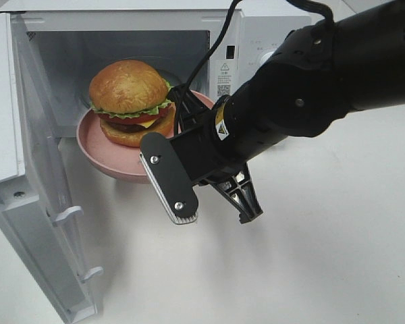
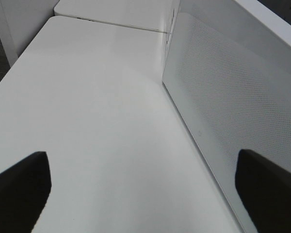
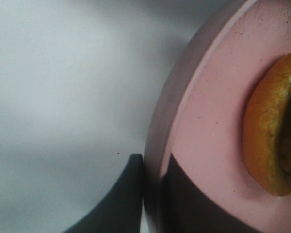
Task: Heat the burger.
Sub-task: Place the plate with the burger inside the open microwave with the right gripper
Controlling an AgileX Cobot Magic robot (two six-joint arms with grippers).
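My right gripper (image 3: 153, 162) is clamped on the pink plate (image 3: 167, 109) at its rim, to carry the burger (image 1: 129, 101) level into the microwave (image 1: 121, 40). My left gripper (image 2: 145, 189) hangs wide open and empty.

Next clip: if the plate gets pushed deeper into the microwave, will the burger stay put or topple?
The burger is tall and narrower than its pink plate, so a jerky push could tip it. The plate looks smooth, so it might slide. The right end effector pinches only the rim, so the plate may tilt.
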